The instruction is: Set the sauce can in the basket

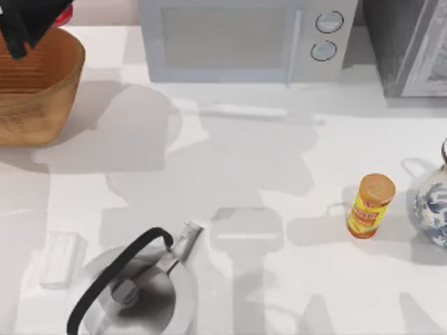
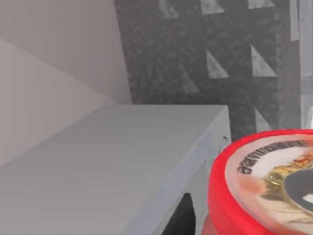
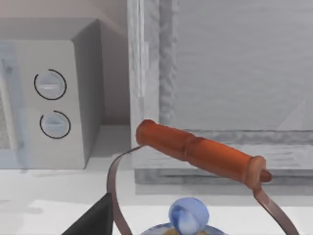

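Left tool (image 1: 28, 24) is over the basket (image 1: 42, 98) at the worktop's far-left corner, carrying the sauce can (image 2: 264, 186); finger state not visible, so can't tell. Can looks rigid, light, with smooth, slippery walls: best gripped across the mid-body. Right arm parked.

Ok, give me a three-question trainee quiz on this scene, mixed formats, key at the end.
1. True or false: the left gripper is over the basket at the table's far left.
2. Multiple choice: the sauce can seen close up in the left wrist view has a rim that is A) red B) blue C) green.
3. Fill in: the yellow-labelled container on the table's right has an ____ lid.

Key: 1 true; 2 A; 3 orange.
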Robot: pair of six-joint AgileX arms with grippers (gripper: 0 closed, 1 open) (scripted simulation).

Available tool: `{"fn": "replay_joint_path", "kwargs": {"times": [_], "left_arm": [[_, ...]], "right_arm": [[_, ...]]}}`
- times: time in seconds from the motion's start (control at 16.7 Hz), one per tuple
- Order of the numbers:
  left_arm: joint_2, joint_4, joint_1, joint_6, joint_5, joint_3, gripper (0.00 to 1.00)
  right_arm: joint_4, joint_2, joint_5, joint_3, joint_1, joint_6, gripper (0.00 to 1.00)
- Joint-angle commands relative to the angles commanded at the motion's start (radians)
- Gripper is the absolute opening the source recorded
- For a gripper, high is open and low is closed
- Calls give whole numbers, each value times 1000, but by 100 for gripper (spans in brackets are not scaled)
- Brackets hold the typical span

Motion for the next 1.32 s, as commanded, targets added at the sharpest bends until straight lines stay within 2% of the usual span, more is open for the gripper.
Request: {"fn": "replay_joint_path", "kwargs": {"times": [0.24, 0.48, 0.78, 1.14, 1.32], "left_arm": [[-57, -201, 257, 44, 35, 25, 0], [-33, -283, 364, 58, 51, 30, 0], [-32, -280, 360, 59, 46, 29, 0], [60, -200, 245, 33, -66, 62, 0], [74, -186, 228, 28, -84, 68, 0]], "right_arm": [[0, 0, 0, 0, 0, 0, 100], [0, 0, 0, 0, 0, 0, 100], [0, 0, 0, 0, 0, 0, 100], [0, 0, 0, 0, 0, 0, 100], [0, 0, 0, 0, 0, 0, 100]]}}
